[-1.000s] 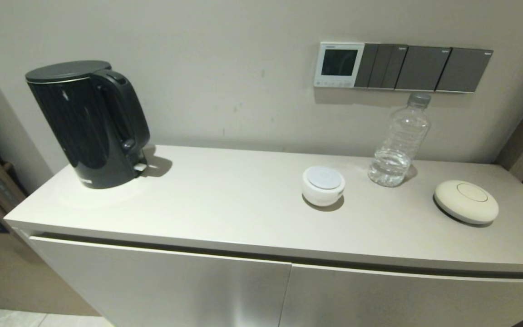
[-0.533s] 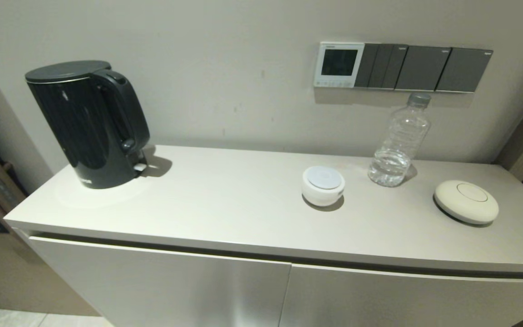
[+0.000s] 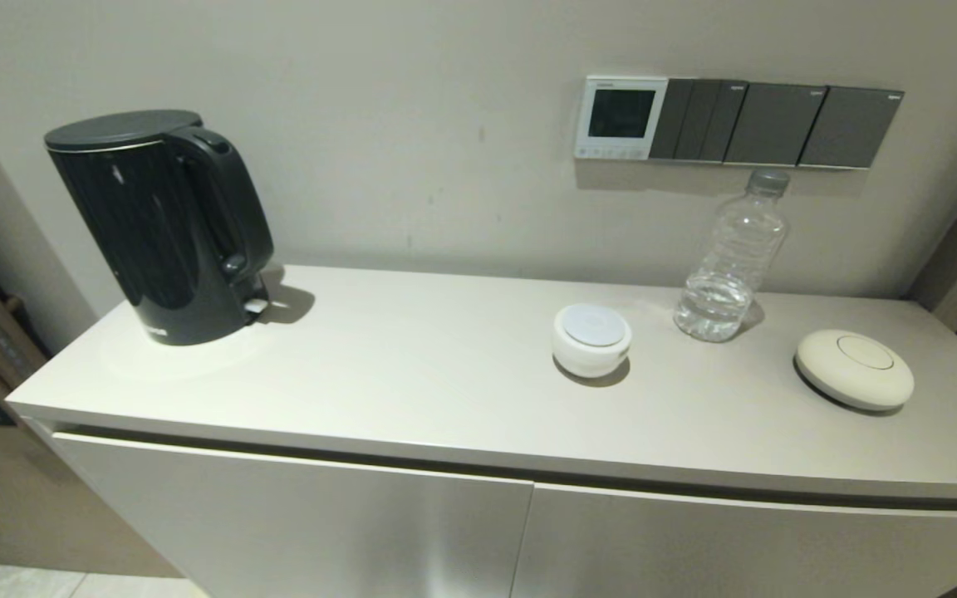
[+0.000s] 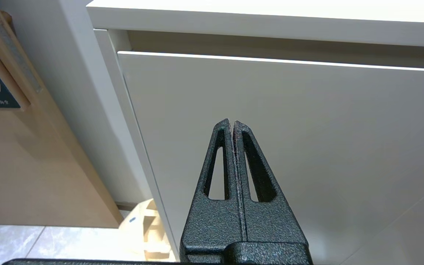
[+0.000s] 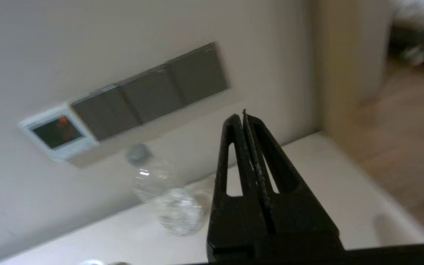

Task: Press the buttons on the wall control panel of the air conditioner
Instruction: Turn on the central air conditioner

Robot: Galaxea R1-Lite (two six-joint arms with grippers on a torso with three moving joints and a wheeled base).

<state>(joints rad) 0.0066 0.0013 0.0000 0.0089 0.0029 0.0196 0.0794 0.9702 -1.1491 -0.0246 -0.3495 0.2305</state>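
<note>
The air conditioner's wall control panel [image 3: 620,117] is a small white-framed square with a dark screen, on the wall above the cabinet's right half. Its row of tiny pale buttons [image 3: 611,152] runs along its lower edge. It also shows in the right wrist view [image 5: 58,131]. My right gripper [image 5: 242,115] is shut and empty, above the cabinet top, well short of the panel. My left gripper [image 4: 232,123] is shut and empty, low in front of the cabinet door. Neither gripper shows in the head view.
Dark grey switch plates [image 3: 774,125] sit right of the panel. A clear water bottle [image 3: 730,257] stands below them. A white round dish [image 3: 592,338], a cream disc [image 3: 854,369] and a black kettle [image 3: 164,224] stand on the cabinet top [image 3: 412,374].
</note>
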